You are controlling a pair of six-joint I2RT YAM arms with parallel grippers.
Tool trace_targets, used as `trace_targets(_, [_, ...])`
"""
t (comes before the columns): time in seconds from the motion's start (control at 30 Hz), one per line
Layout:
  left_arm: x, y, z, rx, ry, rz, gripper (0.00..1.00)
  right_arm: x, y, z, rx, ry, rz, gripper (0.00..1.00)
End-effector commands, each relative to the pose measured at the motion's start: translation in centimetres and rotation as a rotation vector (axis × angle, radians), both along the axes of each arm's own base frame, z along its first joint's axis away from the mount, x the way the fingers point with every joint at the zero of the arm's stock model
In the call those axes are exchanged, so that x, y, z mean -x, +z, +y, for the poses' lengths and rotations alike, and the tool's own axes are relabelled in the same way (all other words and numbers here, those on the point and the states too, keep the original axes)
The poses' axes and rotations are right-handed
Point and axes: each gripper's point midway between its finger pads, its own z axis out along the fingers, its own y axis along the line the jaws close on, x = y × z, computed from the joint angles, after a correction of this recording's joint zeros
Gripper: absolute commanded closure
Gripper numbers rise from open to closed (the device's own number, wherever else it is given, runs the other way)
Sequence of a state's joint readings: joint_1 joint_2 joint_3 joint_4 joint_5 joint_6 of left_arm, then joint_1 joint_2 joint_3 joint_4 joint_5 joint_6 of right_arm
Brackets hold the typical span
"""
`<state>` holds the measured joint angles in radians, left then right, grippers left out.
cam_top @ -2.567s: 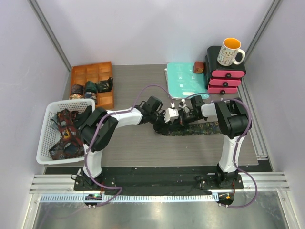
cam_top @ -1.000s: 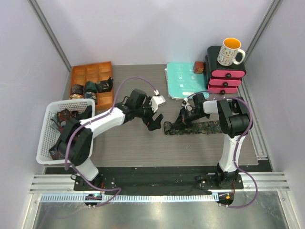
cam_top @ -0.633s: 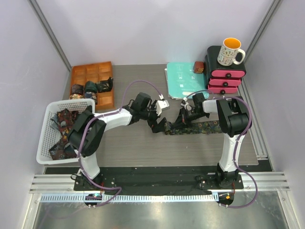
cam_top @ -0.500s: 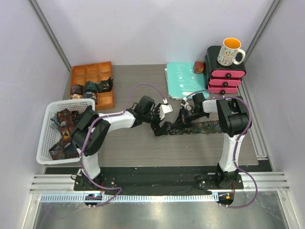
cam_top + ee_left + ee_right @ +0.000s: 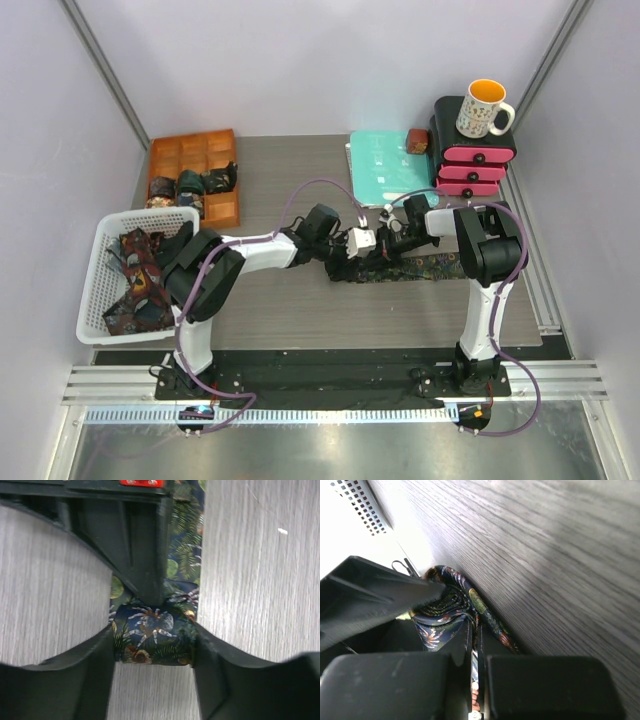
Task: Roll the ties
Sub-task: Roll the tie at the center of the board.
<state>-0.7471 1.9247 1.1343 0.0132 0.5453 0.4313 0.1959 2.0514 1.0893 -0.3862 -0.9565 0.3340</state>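
Observation:
A dark tie [image 5: 430, 267] printed with spiders and leaves lies flat across the table's right middle, its left end wound into a small roll [image 5: 152, 640]. In the left wrist view my left gripper [image 5: 152, 656] has both fingers pressed against the roll's two sides. My right gripper [image 5: 476, 630] is shut on the roll's fabric [image 5: 445, 611], its closed tip reaching into the roll from the far side. From above, the left gripper [image 5: 345, 262] and the right gripper [image 5: 382, 250] meet over the roll and hide most of it.
An orange divided tray [image 5: 222, 150] at the back left holds rolled ties [image 5: 190, 183]. A white basket [image 5: 95, 290] at the left holds loose ties [image 5: 135, 275]. A teal folder [image 5: 385, 165], pink drawers [image 5: 470, 165] and a mug [image 5: 483, 108] stand at the back right.
My left arm swung right from the table's middle to the tie's rolled end, and its jaws narrowed onto the roll. The right gripper stayed shut on the tie.

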Motion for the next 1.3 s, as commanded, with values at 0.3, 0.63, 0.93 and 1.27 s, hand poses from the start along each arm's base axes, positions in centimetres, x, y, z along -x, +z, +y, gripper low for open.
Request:
trace_targets(0.3, [1.3, -1.5, 2.1, -0.168, -0.008, 0.044, 0.64, -3.2, 1.5, -2.6, 0.065, -0.145, -0.038, 0.54])
trace_targets(0.63, [0.3, -2.4, 2.4, -0.239, 0.033, 0.057, 0.64, -2.5, 4.7, -1.4, 0.039, -0.117, -0.073, 0.55])
trace_targets(0.93, [-0.4, -2.9, 2.3, -0.278, 0.045, 0.043, 0.64, -1.4, 4.0, 0.9, 0.036, -0.061, -0.054, 0.58])
trace_targets(1.27, [0.2, -0.8, 2.4, -0.2, 0.007, 0.06, 0.41, -1.4, -0.8, -3.0, 0.199, -0.045, -0.04, 0.99])
